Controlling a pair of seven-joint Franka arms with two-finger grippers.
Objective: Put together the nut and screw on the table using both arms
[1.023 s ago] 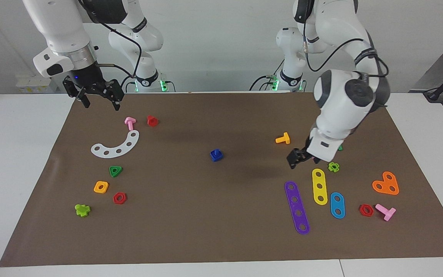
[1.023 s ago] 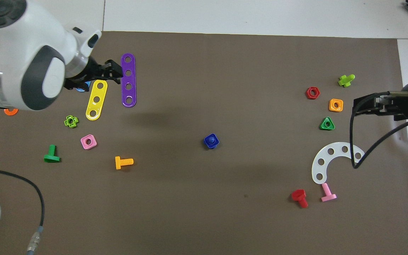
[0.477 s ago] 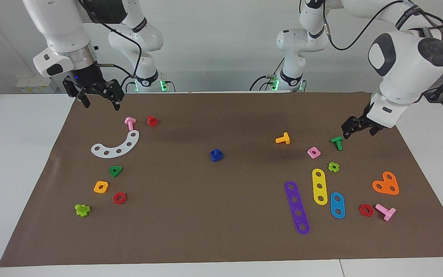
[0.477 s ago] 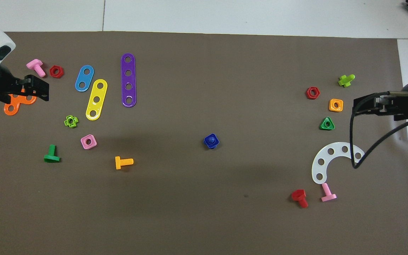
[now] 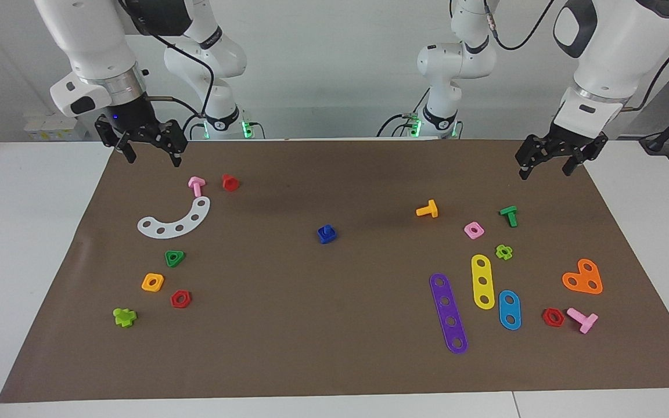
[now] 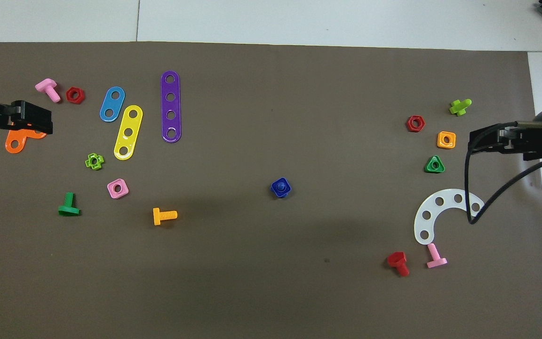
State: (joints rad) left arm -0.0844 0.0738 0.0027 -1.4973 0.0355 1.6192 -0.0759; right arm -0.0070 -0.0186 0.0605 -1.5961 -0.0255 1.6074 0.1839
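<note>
The blue square nut (image 5: 331,237) lies in the middle of the brown mat (image 5: 334,348) with the dark-blue screw (image 5: 326,230) seated in its hole. In the overhead view the nut (image 6: 286,192) rings the screw (image 6: 280,186). No gripper touches them. My left gripper (image 5: 545,169) is open and empty, raised over the mat's edge at the left arm's end; in the overhead view it (image 6: 35,123) partly covers an orange plate. My right gripper (image 5: 153,159) is open and empty, raised over the mat's corner at the right arm's end, and waits there (image 6: 482,141).
Purple (image 5: 448,313), yellow (image 5: 483,281) and blue strips (image 5: 509,309), a pink square nut (image 5: 474,230), an orange screw (image 5: 427,209) and a green screw (image 5: 509,215) lie toward the left arm's end. A white curved plate (image 5: 175,220), green triangular nut (image 5: 175,258) and orange nut (image 5: 153,282) lie toward the right arm's end.
My left arm has lifted and swung back from over the strips to the mat's edge at its own end. The right arm and the nut with screw have not moved.
</note>
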